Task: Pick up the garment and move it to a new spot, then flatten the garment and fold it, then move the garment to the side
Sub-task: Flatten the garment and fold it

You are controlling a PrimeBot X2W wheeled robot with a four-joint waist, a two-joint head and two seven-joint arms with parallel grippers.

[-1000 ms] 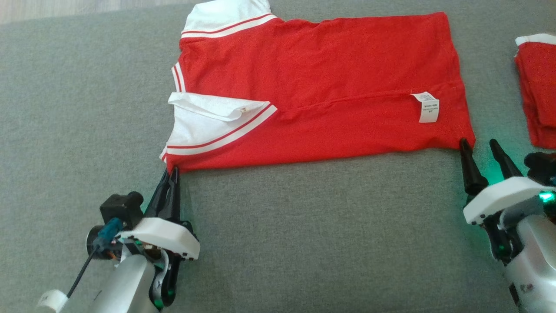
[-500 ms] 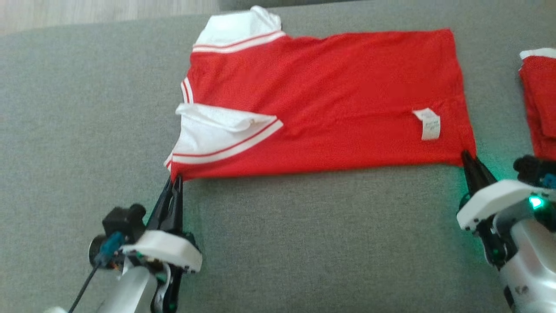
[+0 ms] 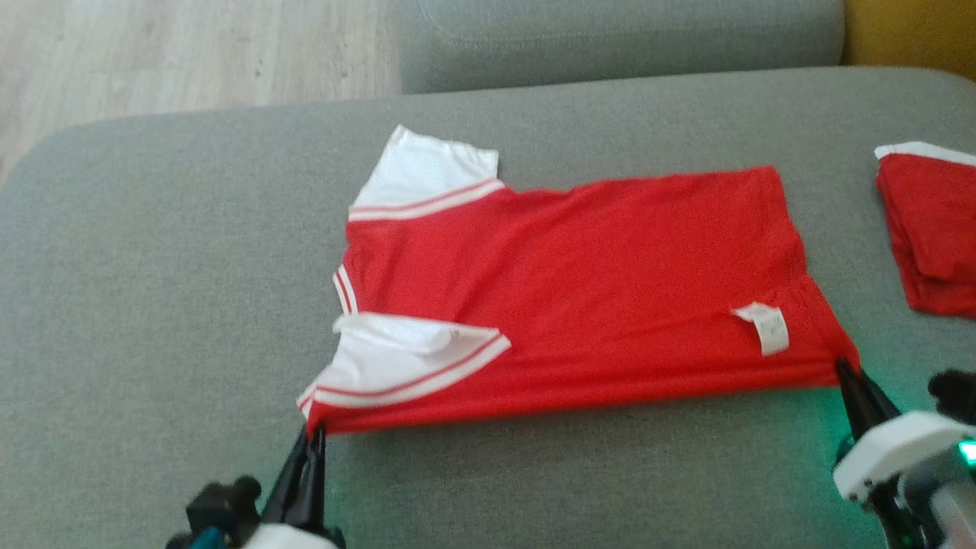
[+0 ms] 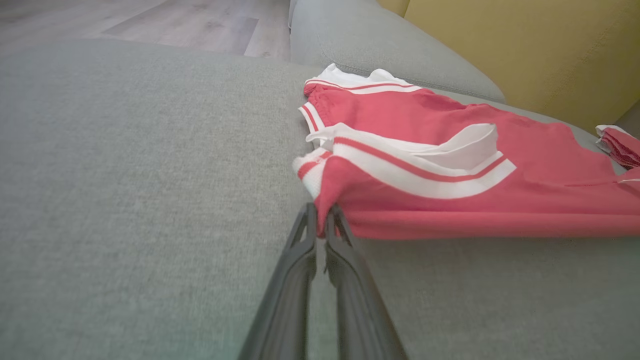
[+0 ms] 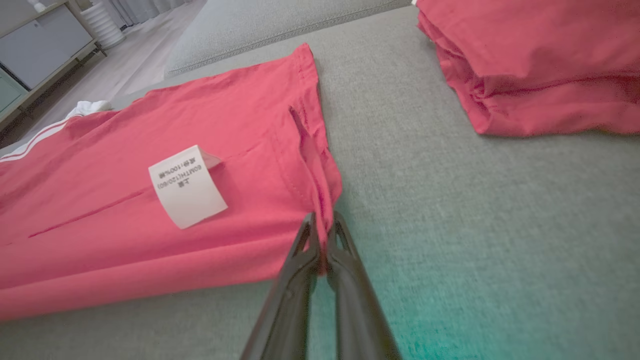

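Observation:
The garment [image 3: 579,290] is a red shirt with white, red-striped sleeves, folded in half lengthwise on a grey cushion. Its near edge is raised off the cushion between my two grippers. My left gripper [image 3: 311,436] is shut on the near shoulder corner [image 4: 322,212], just below the white sleeve [image 4: 415,160]. My right gripper [image 3: 845,372] is shut on the near hem corner [image 5: 325,220]. A white care label [image 5: 186,186] lies on the red cloth close to that corner.
A second folded red garment [image 3: 934,229] lies at the right, also in the right wrist view [image 5: 540,65]. The grey cushion [image 3: 168,290] ends at a wooden floor [image 3: 191,53] on the far left. A grey backrest cushion [image 3: 610,38] and a yellow one [image 4: 525,50] stand behind.
My right gripper went from open beside the hem corner to shut on it. The near edge of the garment has lifted. The head camera has tilted up, shifting the whole picture down.

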